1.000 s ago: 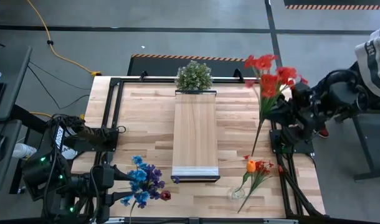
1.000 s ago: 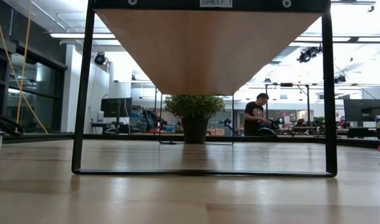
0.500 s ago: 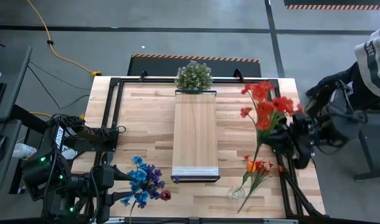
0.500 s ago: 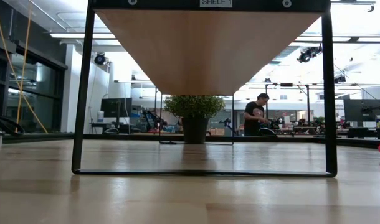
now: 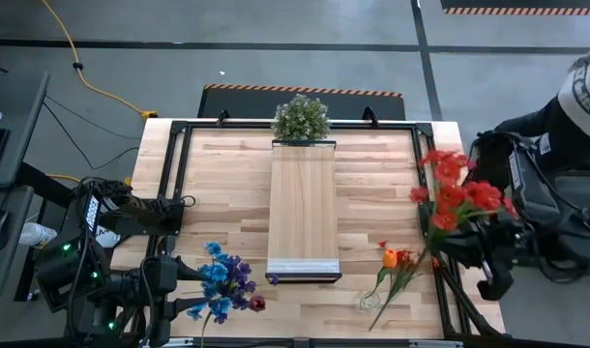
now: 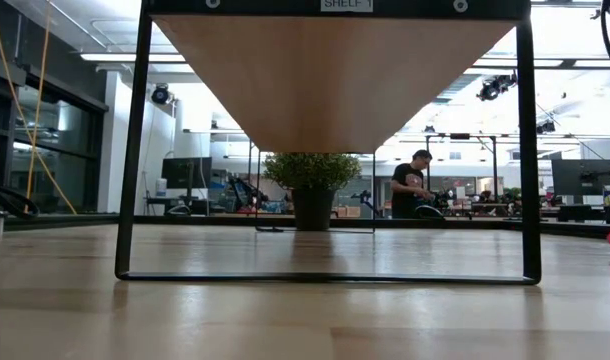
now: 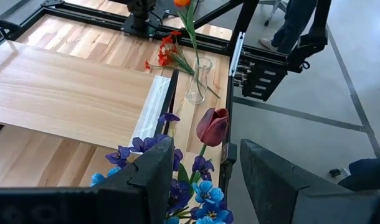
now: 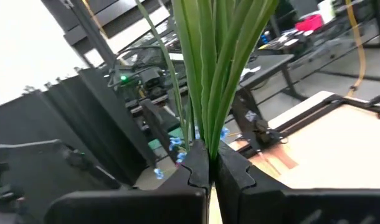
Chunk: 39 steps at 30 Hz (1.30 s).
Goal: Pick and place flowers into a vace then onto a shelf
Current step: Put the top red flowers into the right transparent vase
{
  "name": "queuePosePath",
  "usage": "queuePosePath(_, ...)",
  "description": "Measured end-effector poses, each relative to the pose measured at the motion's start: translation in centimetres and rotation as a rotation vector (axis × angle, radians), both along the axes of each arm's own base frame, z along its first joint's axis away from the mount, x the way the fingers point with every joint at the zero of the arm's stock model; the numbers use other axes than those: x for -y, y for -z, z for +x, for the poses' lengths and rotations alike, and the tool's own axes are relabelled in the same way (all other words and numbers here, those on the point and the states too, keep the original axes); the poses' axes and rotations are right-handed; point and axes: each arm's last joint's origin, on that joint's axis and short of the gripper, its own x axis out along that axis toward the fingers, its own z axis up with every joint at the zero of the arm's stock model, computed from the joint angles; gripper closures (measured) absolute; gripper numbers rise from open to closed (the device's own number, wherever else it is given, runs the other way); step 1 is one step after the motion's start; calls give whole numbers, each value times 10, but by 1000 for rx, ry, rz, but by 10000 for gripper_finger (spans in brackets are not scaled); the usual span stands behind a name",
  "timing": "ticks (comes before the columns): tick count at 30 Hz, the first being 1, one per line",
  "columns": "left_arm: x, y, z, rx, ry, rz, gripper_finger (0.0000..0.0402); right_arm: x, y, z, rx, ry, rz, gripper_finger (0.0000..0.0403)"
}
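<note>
Right gripper [image 8: 205, 165]: clamped on red flowers [image 5: 457, 193], at table's 3 o'clock edge
Vase [image 5: 369, 300]: 7 o'clock from that gripper, holding orange flower [image 5: 391, 258]
Left gripper [image 7: 199, 168]: half-open, blue flowers [image 5: 221, 278] between fingers

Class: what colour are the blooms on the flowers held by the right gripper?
Bright red blooms on green stems, clamped in the right gripper; the high view shows them best.

Open-plan robotics lab or workshop, grey concrete floor [image 5: 276, 58], hazard-striped tape [image 5: 522, 10], yellow cable [image 5: 82, 68], monitors [image 6: 575, 178] and workbenches, person [image 6: 410, 185] at bench, ceiling strip lights [image 6: 135, 57].
</note>
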Motion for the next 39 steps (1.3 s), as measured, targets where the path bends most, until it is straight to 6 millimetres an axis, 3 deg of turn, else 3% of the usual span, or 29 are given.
queuePosePath(8, 0, 0, 0, 0, 0, 0, 186, -33, 6, -14, -24, 43, -51, 403)
queuePosePath(25, 0, 0, 0, 0, 1, -1, 186, -95, 45, -5, -29, 42, -94, 402)
queuePosePath(39, 0, 0, 0, 0, 0, -3, 186, -121, 72, 6, -57, 66, -280, 402)
